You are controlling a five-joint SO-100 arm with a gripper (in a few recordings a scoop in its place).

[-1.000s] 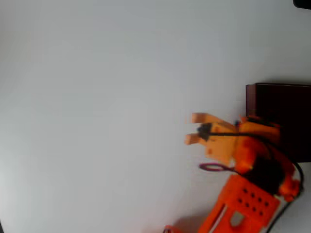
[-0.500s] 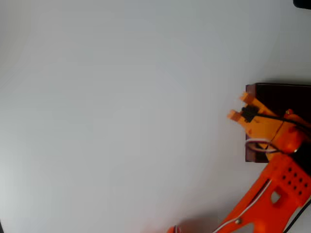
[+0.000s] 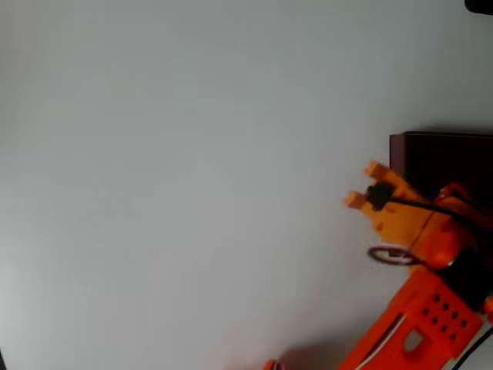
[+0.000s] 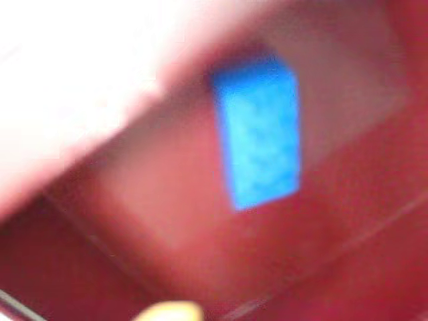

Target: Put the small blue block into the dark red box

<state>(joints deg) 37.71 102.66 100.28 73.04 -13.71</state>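
1. One small blue block [image 4: 257, 130] lies on the floor of the dark red box [image 3: 439, 154], as your blurred wrist view shows.
2. Your gripper [image 3: 362, 185] hangs parted and empty in the overhead view, its tips just left of the box's left wall.

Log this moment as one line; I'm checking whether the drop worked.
stage: after drop | small blue block: lying inside dark red box | gripper: open, empty, at the box's left wall
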